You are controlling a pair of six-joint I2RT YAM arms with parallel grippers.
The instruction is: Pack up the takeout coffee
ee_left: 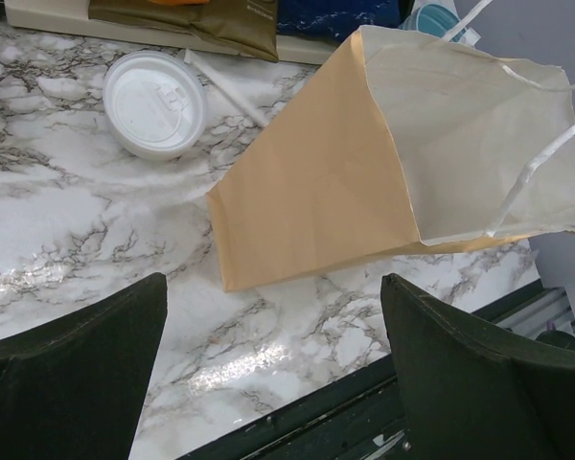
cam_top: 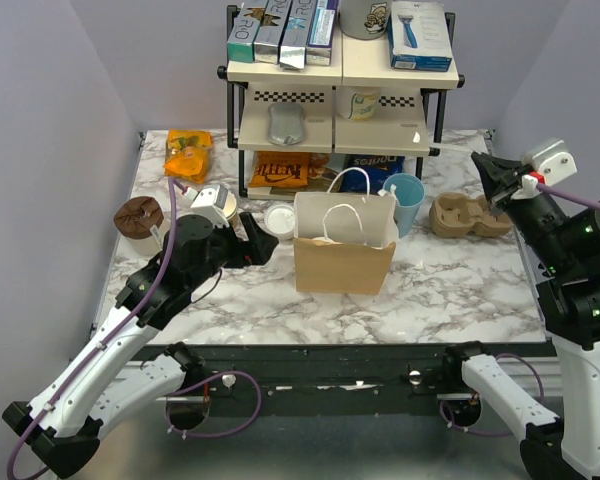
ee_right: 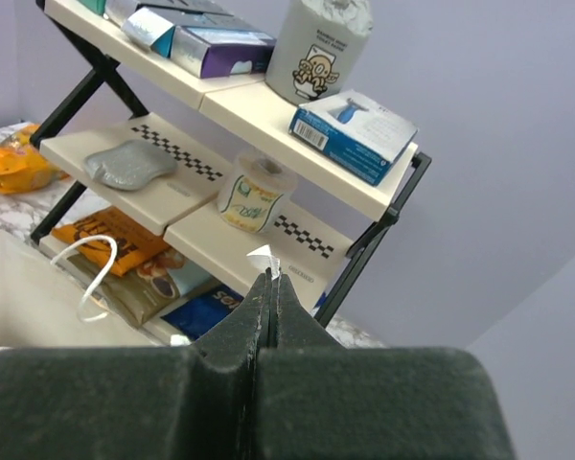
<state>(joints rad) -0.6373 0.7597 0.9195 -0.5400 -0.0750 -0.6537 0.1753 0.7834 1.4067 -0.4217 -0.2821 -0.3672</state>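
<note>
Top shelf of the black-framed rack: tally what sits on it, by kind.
Flat-lying narrow cardboard boxes: 4
Flat blue-and-white cardboard box picturing a razor: 1
Wrapped white paper roll with a cartoon print: 1
Total: 6

Bare counter (cam_top: pixel 450 290) in front of the paper bag (cam_top: pixel 345 262) and off its right side: open passage. Bag mouth faces up, with white handles (ee_left: pixel 529 174) arching over it. Narrow gap between the bag's left side and the lidded coffee cup (cam_top: pixel 278 218). Shelf rack (cam_top: pixel 380 138) stands close behind both, possibly touching the bag. Blue cup (cam_top: pixel 408 198) sits just beside the bag's right rear corner. Cup carrier (cam_top: pixel 468 216) lies further right.
</note>
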